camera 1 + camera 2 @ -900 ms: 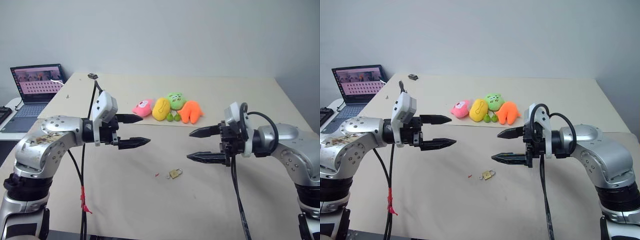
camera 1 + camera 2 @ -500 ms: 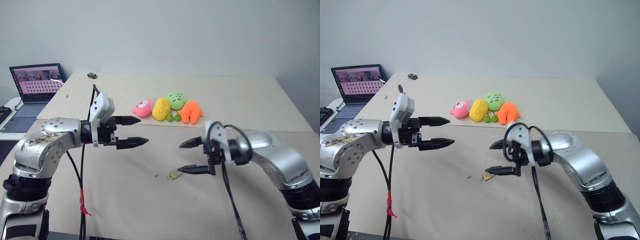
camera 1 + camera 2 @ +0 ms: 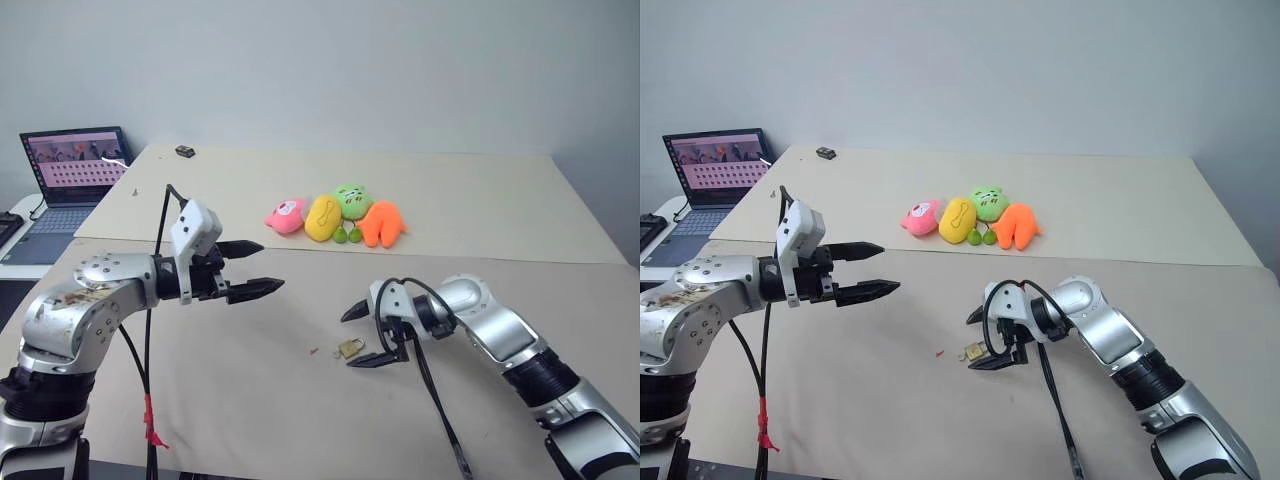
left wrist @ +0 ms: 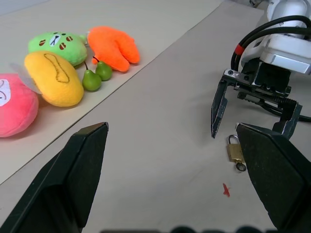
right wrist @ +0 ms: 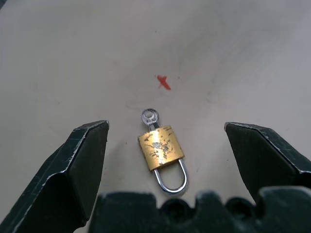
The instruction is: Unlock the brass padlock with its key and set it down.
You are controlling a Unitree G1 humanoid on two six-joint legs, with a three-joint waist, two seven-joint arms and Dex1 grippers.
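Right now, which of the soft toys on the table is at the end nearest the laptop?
The pink plush toy. It lies at the end of the row on the laptop's side; the yellow, green and orange toys follow farther away.

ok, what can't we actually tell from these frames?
- Key: blade hidden inside the lock body, right wrist view.
- Laptop screen: too small, head views.
- Dark item at the table's far edge: too small.
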